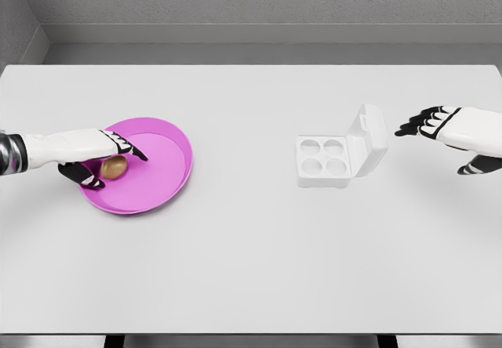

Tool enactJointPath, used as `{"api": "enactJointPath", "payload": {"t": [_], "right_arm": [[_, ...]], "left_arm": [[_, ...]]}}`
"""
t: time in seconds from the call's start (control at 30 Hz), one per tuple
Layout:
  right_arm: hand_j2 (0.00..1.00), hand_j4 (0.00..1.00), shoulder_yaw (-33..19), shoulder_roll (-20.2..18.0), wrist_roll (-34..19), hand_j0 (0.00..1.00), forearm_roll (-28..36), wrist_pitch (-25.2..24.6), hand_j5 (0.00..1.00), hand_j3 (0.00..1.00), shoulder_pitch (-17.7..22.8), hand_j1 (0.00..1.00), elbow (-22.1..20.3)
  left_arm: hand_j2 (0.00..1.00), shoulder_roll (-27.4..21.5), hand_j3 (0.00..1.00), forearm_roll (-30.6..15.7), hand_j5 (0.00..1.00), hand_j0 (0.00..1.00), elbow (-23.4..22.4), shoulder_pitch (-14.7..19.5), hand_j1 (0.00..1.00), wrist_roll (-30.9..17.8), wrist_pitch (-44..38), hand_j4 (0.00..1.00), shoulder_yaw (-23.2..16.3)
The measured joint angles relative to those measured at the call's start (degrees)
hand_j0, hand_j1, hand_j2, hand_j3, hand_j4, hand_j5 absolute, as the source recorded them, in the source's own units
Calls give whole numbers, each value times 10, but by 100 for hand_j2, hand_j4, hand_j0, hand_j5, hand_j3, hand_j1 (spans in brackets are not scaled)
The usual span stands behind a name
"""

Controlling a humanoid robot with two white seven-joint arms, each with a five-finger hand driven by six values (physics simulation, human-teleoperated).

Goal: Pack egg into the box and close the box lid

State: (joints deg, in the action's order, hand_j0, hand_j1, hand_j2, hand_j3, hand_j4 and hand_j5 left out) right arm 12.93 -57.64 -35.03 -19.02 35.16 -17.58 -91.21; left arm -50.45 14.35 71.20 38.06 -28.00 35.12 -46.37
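A brown egg [114, 168] lies in a shallow magenta plate [169, 172] on the left of the white table. My left hand [106, 160] reaches over the plate from the left, fingers curving around the egg; the thumb is below it and the fingers above, and the egg still rests on the plate. A white egg box [323, 161] with four round cups stands right of centre, its lid [369, 138] tilted up open on the right side. My right hand [430, 121] hovers to the right of the lid, fingers spread, holding nothing.
The white table [251, 262] stretches wide in front and between plate and box. A grey wall runs behind its far edge.
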Motion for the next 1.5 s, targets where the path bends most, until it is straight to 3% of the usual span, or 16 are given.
{"api": "enactJointPath", "payload": {"t": [0.1, 0.27, 0.8, 0.87, 1.1, 1.37, 1.5], "right_arm": [[100, 100, 0, -1, 0, 100, 0, 0, 100, 100, -1, 100, -1], [100, 100, 1, -2, 0, 100, 0, 0, 100, 100, -1, 100, -1], [100, 100, 2, -2, 0, 100, 0, 0, 100, 100, -1, 100, -7], [100, 100, 2, -2, 0, 100, 0, 0, 100, 100, 0, 100, -7], [100, 100, 4, -2, 0, 100, 0, 0, 100, 100, 0, 100, -7], [100, 100, 4, -4, 0, 100, 1, 0, 100, 100, 0, 100, -7], [100, 100, 4, -6, 0, 100, 1, 0, 100, 100, 0, 100, -7]], "left_arm": [[86, 0, 86, 1, 86, 86, -1, 3, 86, 0, 0, 86, 0], [76, 1, 76, 4, 76, 76, -2, 3, 76, 0, 0, 76, 0], [73, 3, 73, 6, 73, 73, -2, 3, 73, -8, 0, 73, 0], [65, 3, 65, 6, 65, 65, -2, 3, 65, -9, 0, 65, -1], [51, 3, 51, 4, 51, 51, 0, 3, 51, -19, -2, 51, -1], [45, 4, 45, 6, 45, 45, 6, 4, 45, -24, -1, 45, -4], [41, 5, 41, 7, 41, 41, 31, 12, 41, -25, 0, 41, -5]]}}
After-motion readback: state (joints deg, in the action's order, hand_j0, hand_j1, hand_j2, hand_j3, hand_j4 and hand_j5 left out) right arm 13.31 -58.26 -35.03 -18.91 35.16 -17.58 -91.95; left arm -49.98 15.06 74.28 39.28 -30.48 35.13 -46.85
